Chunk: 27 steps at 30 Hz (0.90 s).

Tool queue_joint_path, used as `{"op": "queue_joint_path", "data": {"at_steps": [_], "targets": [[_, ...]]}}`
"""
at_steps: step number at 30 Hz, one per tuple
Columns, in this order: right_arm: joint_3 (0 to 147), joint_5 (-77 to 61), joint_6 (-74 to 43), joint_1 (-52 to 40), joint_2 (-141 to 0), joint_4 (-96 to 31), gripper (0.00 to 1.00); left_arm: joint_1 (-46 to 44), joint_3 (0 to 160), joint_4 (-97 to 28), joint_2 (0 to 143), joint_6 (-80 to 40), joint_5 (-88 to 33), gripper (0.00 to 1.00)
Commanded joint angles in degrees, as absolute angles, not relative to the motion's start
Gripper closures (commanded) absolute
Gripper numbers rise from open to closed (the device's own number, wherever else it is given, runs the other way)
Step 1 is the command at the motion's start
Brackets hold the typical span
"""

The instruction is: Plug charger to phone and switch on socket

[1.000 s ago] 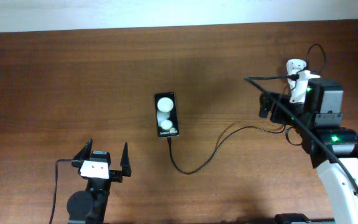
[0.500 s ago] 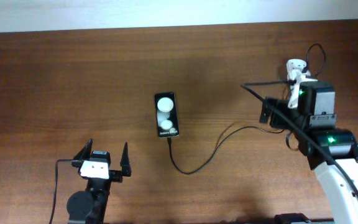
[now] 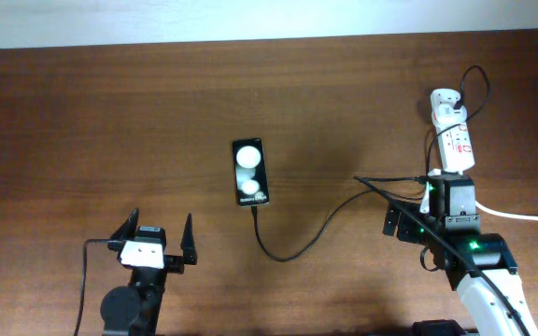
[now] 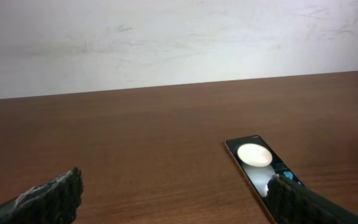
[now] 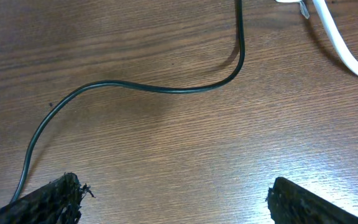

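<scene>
The phone (image 3: pixel 250 172) lies face up near the centre of the table (image 3: pixel 110 121). The charger (image 3: pixel 292 252) meets its 6 o'clock edge, loops toward 4 o'clock, then runs to 3 o'clock under the right arm (image 3: pixel 451 210); whether the tip is seated I cannot tell. The socket (image 3: pixel 451 140) lies at 2 o'clock, just beyond that arm, with its white cord (image 5: pixel 344 53) nearby. The right gripper (image 5: pixel 176 186) hangs released over bare wood, the charger at its 12 o'clock. The left gripper (image 3: pixel 162 224) sits at 7 o'clock, released and empty, well apart from the phone.
</scene>
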<state>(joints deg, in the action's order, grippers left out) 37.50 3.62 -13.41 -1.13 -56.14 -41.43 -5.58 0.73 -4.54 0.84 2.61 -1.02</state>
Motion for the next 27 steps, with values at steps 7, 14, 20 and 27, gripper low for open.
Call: {"op": "queue_joint_path", "data": {"at_steps": [7, 14, 20, 27], "targets": [[37.12, 3.68, -13.96, -1.50, -55.16, -40.82, 0.01, -5.30, 0.51, -4.82, 0.30, 3.55, -0.40, 0.01], [33.95, 2.59, -13.98, -1.50, -54.74, -34.48, 0.01, -5.30, 0.51, -4.82, 0.30, 3.55, -0.40, 0.01], [27.64, 1.76, -13.96, -1.50, -51.68, -27.14, 0.01, -5.30, 0.51, -4.82, 0.30, 3.55, -0.40, 0.01], [22.59, 1.74, -13.98, -1.50, -50.00, -16.27, 0.01, -5.30, 0.51, -4.82, 0.30, 3.55, -0.40, 0.01]]}}
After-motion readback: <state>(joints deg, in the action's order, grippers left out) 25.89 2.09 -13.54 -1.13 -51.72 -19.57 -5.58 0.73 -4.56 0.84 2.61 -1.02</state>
